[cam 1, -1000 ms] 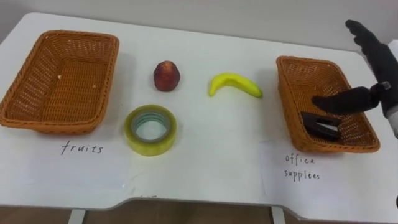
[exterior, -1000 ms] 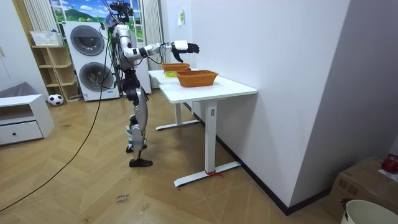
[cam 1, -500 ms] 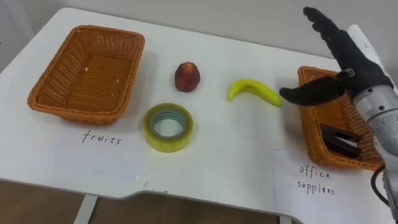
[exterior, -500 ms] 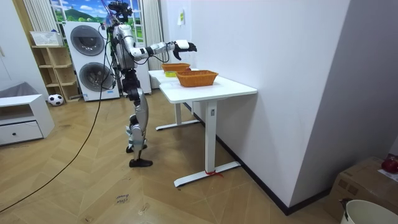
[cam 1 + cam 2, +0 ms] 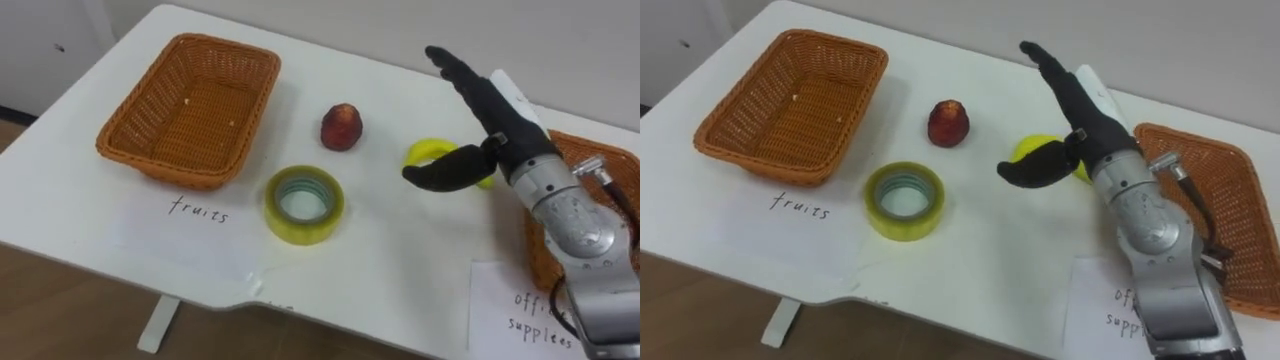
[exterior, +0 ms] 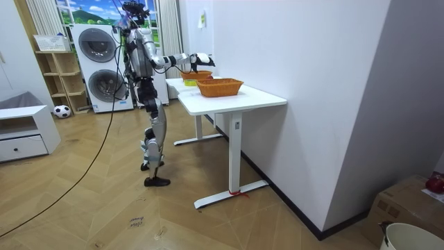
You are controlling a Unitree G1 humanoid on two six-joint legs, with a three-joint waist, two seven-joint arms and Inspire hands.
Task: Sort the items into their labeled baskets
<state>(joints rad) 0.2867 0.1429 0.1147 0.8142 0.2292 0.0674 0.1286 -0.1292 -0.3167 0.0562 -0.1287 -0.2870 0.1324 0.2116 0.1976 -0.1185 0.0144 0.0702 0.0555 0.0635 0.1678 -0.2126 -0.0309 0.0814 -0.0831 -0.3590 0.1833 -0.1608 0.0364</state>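
Hovering the open right hand (image 5: 503,122) by the banana (image 5: 424,153).
Its fingers are straight and spread, thumb held out sideways, gripping nothing. The banana lies on the table (image 5: 400,265), partly hidden behind the thumb, between the red fruit (image 5: 341,127) and the right basket (image 5: 1240,200); whether hand and banana touch I cannot tell. The tape (image 5: 304,204) lies near the left basket (image 5: 160,170). In the room view the robot stands at the table.
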